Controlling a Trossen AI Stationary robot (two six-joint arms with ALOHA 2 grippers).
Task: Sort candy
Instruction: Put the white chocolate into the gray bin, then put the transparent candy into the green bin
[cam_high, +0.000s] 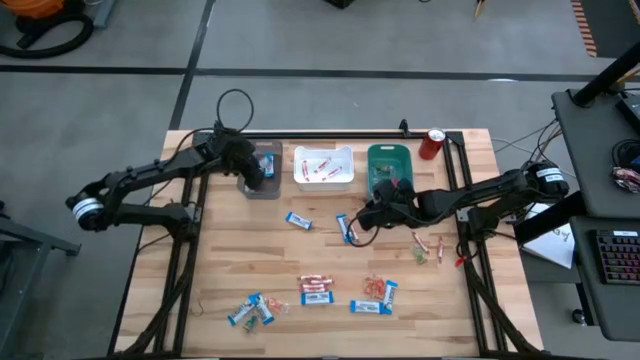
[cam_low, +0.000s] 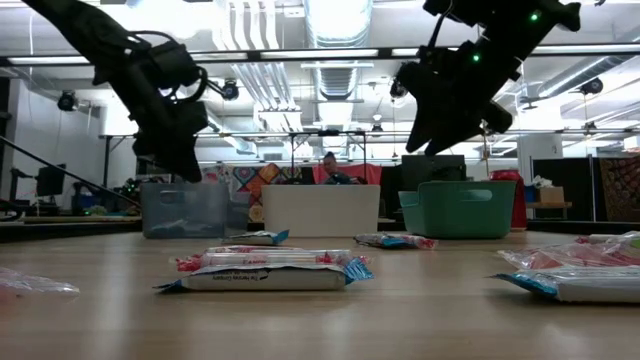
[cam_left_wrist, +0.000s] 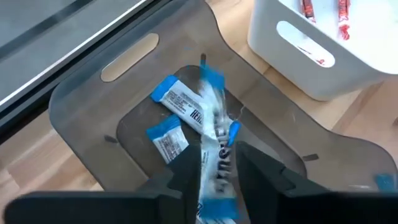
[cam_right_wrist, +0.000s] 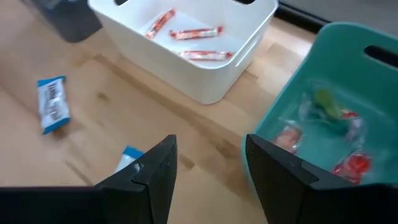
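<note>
My left gripper (cam_high: 256, 176) hangs over the grey bin (cam_left_wrist: 81, 106) at the table's far left. Its fingers are slightly parted, and a smeared blue-and-white bar (cam_left_wrist: 214, 143) stands on end between them. Two more blue-and-white bars (cam_left_wrist: 177, 102) lie on the bin's floor. My right gripper (cam_right_wrist: 208, 180) is open with nothing between its fingers. It hovers above the bare wood in front of the white bin (cam_right_wrist: 186, 68) and the teal bin (cam_right_wrist: 323, 74). Red-and-white bars (cam_right_wrist: 193, 34) lie in the white bin, and small red twisted pieces (cam_right_wrist: 348, 165) lie in the teal one. My left gripper has the blue-and-white bar's upper half between its two fingers, which slant down from above and lie alongside the bar. The bar points down into the grey bin and looks smeared. Whether the fingers touch it I cannot tell.
Loose candy lies scattered on the table: blue bars (cam_high: 298, 220) in the middle, red-and-white bars (cam_high: 315, 287) and more blue ones (cam_high: 250, 310) toward the near edge, and small twisted pieces (cam_high: 430, 245) on the right. A red can (cam_high: 432, 144) stands at the far right, beside the teal bin.
</note>
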